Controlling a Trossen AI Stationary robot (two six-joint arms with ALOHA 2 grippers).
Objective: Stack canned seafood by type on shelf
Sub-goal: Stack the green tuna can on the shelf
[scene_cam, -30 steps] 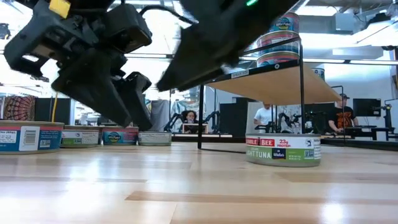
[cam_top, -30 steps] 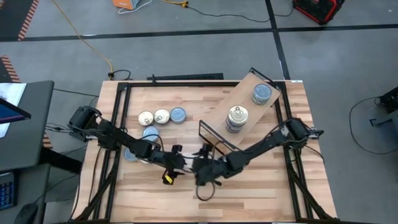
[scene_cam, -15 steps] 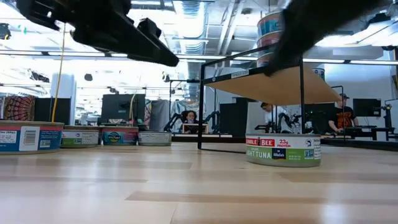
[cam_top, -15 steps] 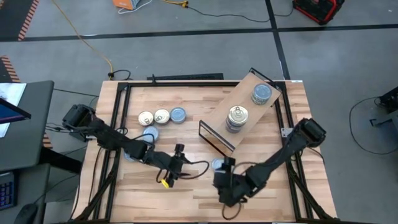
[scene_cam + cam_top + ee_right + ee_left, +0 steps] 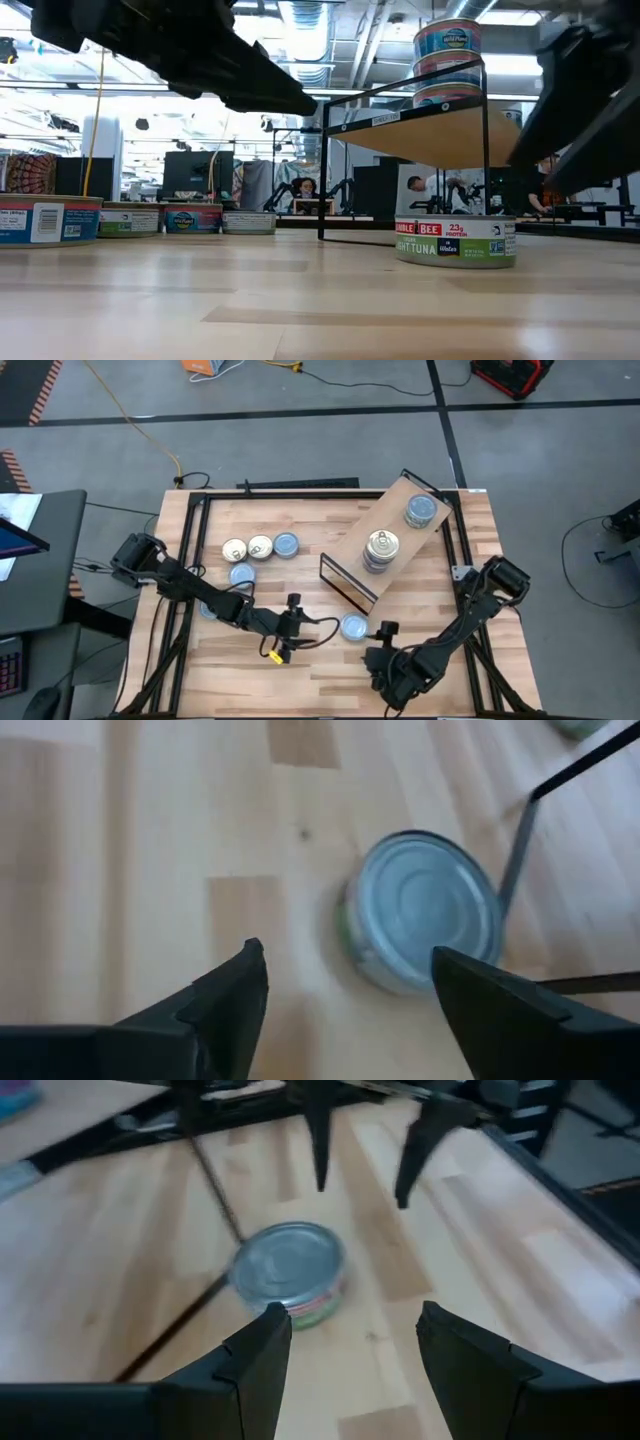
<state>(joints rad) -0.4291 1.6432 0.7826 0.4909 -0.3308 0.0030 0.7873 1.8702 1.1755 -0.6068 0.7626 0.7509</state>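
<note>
left hand [image 5: 290, 628]: just to the left of the loose tin, fingers spread and holding nothing; in its wrist view the tin sits ahead but off toward the left finger, a little beyond the fingertips.
loose tin [image 5: 353, 626]: a blue-lidded can lying flat on the worktop [image 5: 440, 610], just in front of the shelf's near corner, between the two hands.
right hand [image 5: 383, 660]: down by the front edge, just below and right of the tin; fingers spread with nothing between them; its wrist view shows the lid [image 5: 428, 908] ahead and off toward one finger.
nearer arm: my guess is either could reach it; the right looks nearer.
long axis: none to speak of; the tin is round, so a grip across the rim should work from any side.
shelf [image 5: 395, 530]: set at a slant at the right rear, with a gold-lidded stack [image 5: 382, 548] and a blue-lidded stack [image 5: 421, 511] on it.
other tins [image 5: 260, 546]: a cluster on the left half of the worktop, not yet stacked.
</note>
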